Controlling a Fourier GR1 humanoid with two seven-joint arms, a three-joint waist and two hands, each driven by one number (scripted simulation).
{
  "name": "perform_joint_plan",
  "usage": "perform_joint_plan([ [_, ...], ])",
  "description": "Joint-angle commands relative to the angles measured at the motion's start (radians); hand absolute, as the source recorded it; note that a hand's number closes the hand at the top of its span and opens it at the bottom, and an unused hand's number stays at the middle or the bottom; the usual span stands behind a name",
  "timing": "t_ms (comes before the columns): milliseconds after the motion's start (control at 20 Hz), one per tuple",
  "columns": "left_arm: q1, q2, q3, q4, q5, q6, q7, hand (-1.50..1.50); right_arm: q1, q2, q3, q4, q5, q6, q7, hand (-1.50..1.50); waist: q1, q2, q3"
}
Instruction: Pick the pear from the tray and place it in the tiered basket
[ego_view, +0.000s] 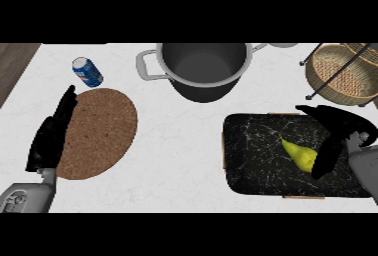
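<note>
Items on the white worktop (177, 165), catalogued from the left edge of the frame to the right.

1. My left hand (52, 137), lower left of the frame. It lies flat and still along the left rim of the mat, fingers straight and released, pointing toward the top of the frame, holding nothing. My grey forearm comes in below it at the lower left corner.

2. Blue can (87, 71), upper left, standing upright, just above the mat and apart from it.

3. Round woven mat (100, 132), brown, left of centre, nothing resting on it.

4. Grey pot (201, 67), top centre, with a handle on its left side and another at its upper right.

5. Black tray (255, 155), marbled with pale veins, lower right of centre.

6. Pear (297, 154), yellow-green, lying on the tray in its right half, stem end toward the upper left.

7. My right hand (336, 135), right of the frame, over the right part of the tray. My fingers are spread and curved around the pear, one reaching down along its right side and overlapping its edge, the others arching above it. They are not clenched on the fruit; I cannot tell whether they touch it.

8. Tiered basket (341, 72), wicker on a dark wire frame, upper right corner, just above my right hand.
</note>
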Motion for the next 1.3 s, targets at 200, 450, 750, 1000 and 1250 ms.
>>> perform_joint_plan([
  [200,0.001,-0.003,0.040,-0.056,-0.021,-0.067,0.064,0.00,0.007,0.107,-0.028,0.016,0.105,0.025,0.039,-1.50,0.003,0.000,0.000],
  [450,-0.028,-0.052,0.063,0.034,-0.059,-0.042,-0.020,0.00,0.025,0.115,-0.087,0.014,0.108,0.083,0.054,-1.50,0.000,0.000,0.000],
  [750,0.009,-0.023,0.112,-0.017,-0.037,-0.115,-0.004,0.00,0.047,0.119,-0.084,0.085,0.206,0.073,-0.074,-1.50,0.002,0.000,0.000],
  [1000,0.078,-0.081,0.087,-0.020,-0.080,-0.086,-0.057,0.00,0.076,0.162,-0.063,0.164,0.284,0.003,-0.158,-1.50,0.004,0.001,0.000],
  [1250,0.033,-0.065,0.124,-0.076,-0.058,-0.146,0.030,0.00,0.049,0.209,-0.094,0.182,0.300,0.047,-0.148,-1.50,0.003,0.000,0.000],
])
